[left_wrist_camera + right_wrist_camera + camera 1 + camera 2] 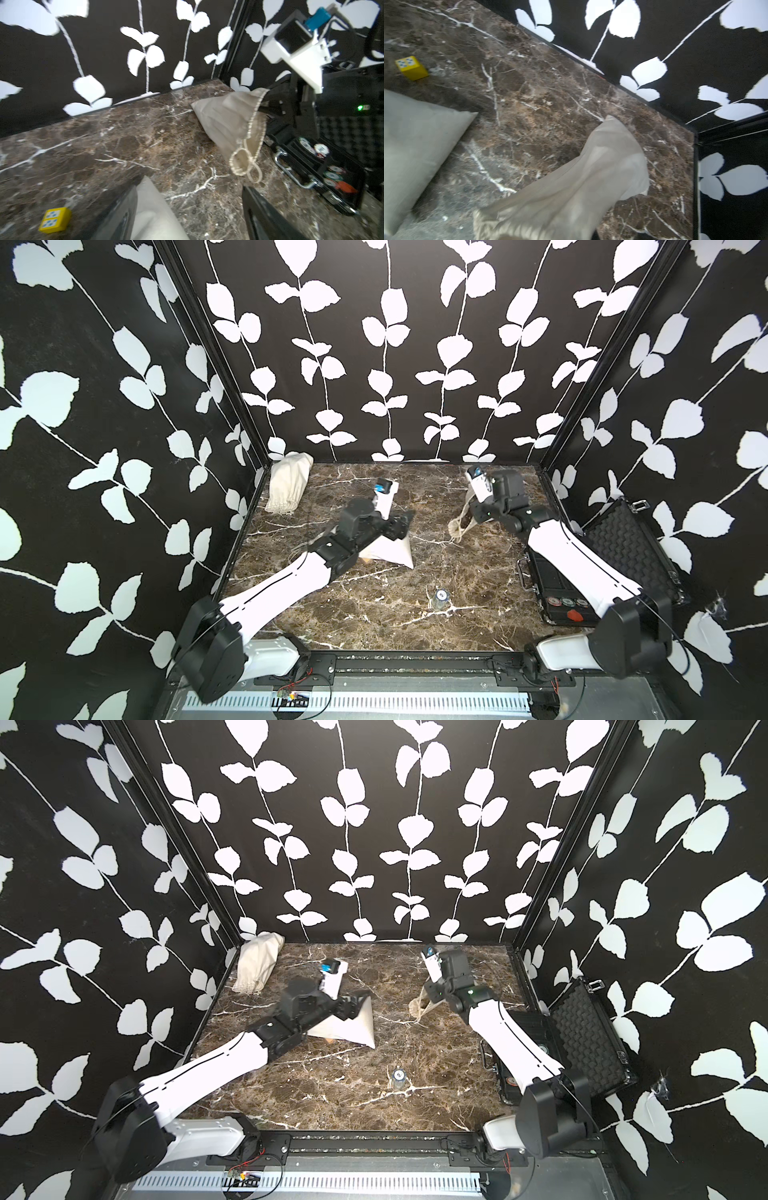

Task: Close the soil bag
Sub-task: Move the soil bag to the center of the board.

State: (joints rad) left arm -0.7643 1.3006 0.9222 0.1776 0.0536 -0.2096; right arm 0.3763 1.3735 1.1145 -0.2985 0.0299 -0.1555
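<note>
Step in hand: securing the soil bag [228, 124]. It hung lifted from the right pincer [270, 104], its lower corner near or on the surface [374, 605], mouth not yet drawn shut.
Right pincer: clamped tight on the bag's corded rim.
Left pincer [399, 526]: jaws wide and holding nothing, hovering over a pale cushion-like bag [390, 551], well apart from the soil bag.
Drawstring loops [252, 172]: dangling free below the right pincer's grip, on the side facing the left pincer.
Next move, as I judge it: the left pincer would have to cross the gap, line up on a thin slack loop and close on the cord alone, then pull away while the right pincer held the rim. This takes a fine grasp, since the cord could slip or cloth could get pinched with it.
Open black case [615, 556]: beside the right arm, chips in its tray. Close behind the right pincer, so there was little room to pull that way.
Cushion-like bag: directly beneath the left pincer — the nearest thing to snag on.
Cloth sack [289, 483]: in the far corner beyond the left pincer, out of the way.
Small glass jar [440, 597]: on the surface between the two arms, nearer their bases than either pincer.
Yellow die [411, 67]: near the cushion-like bag, no obstacle.
</note>
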